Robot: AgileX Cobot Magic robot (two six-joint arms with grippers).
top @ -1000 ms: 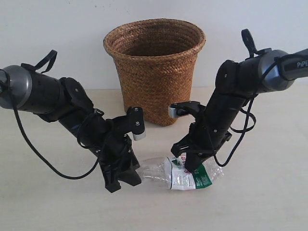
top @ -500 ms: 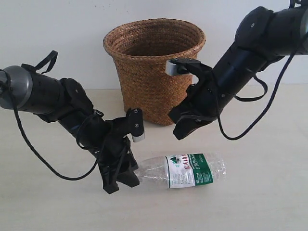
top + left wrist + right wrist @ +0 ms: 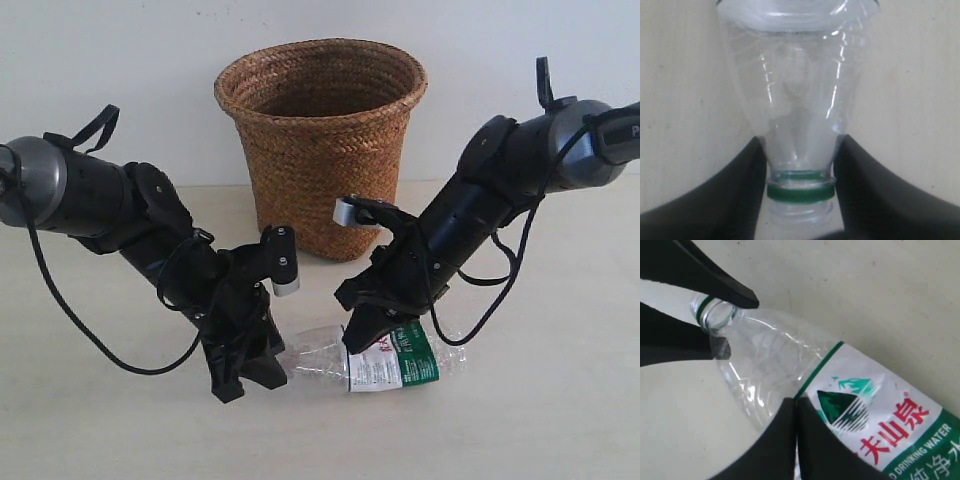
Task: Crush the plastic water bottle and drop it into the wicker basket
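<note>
Left jaws around bottle [image 3: 315, 356] neck, right jaws together on label [image 3: 400, 365], basket [image 3: 322, 150] behind

**Exterior view.** Camera in front of the table [image 3: 560, 420], slightly raised, facing a pale wall [image 3: 100, 60]. The wicker basket [image 3: 320, 150] stands at upper centre of the frame. The left arm [image 3: 100, 200] and right arm [image 3: 520, 160] enter from the left and right edges. The plastic water bottle [image 3: 395, 362] lies at lower centre.

**Left wrist view.** Very close, sighting along the left gripper [image 3: 800, 141] between its two dark fingers [image 3: 715, 200] onto the bottle's neck and shoulder, with table surface behind.

**Right wrist view.** Equally close, looking steeply down past the right gripper [image 3: 795, 402] onto the label [image 3: 875, 410].

All three views share the bottle. The right wrist view also takes in the left gripper's fingers at the bottle mouth.
</note>
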